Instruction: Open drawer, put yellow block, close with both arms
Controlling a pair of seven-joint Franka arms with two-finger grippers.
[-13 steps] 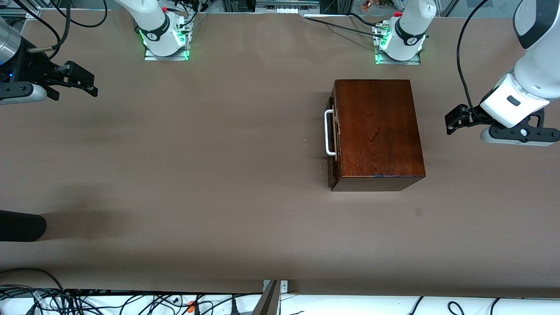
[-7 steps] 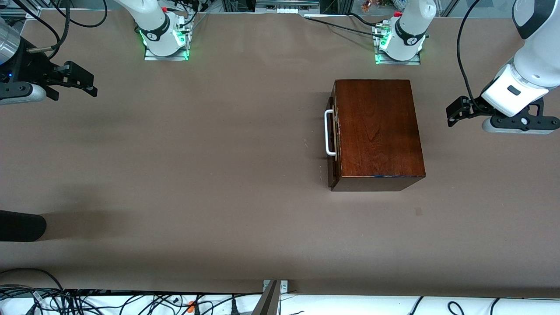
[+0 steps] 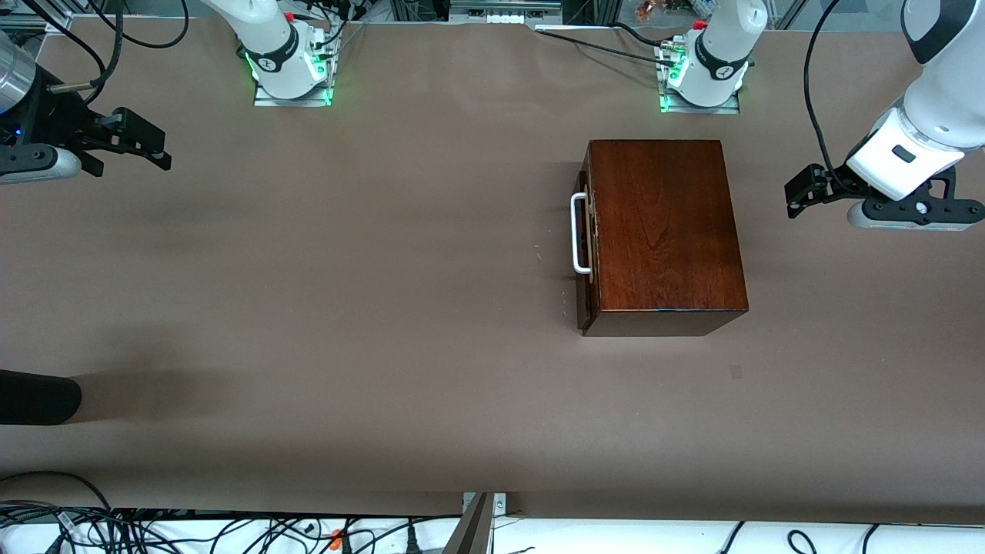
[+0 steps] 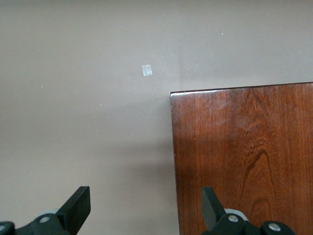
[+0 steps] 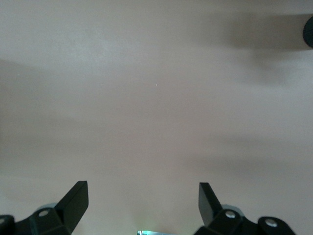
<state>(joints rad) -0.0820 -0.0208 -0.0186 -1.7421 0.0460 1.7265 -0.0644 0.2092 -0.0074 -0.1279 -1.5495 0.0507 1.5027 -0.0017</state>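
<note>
The dark reddish-brown wooden box (image 3: 662,231) stands toward the left arm's end of the table. Its drawer (image 3: 586,296) is pushed in, and the white bar handle (image 3: 579,233) faces the right arm's end. My left gripper (image 3: 794,201) hangs open beside the box's back end, over bare table. In the left wrist view one corner of the box (image 4: 244,156) shows under the open left gripper (image 4: 145,205). My right gripper (image 3: 163,150) waits open at the right arm's end, and the right wrist view shows the right gripper (image 5: 142,200) over bare table. The yellow block is out of view.
A black rounded object (image 3: 38,396) pokes in at the right arm's end, nearer to the front camera; the black object (image 5: 309,30) also shows in the right wrist view. A small pale mark (image 3: 736,372) lies on the brown table cover (image 3: 385,269). Cables (image 3: 154,531) run along the near edge.
My left gripper has drifted a little toward the bases' side of the table, still open. The right arm and the box have not moved.
</note>
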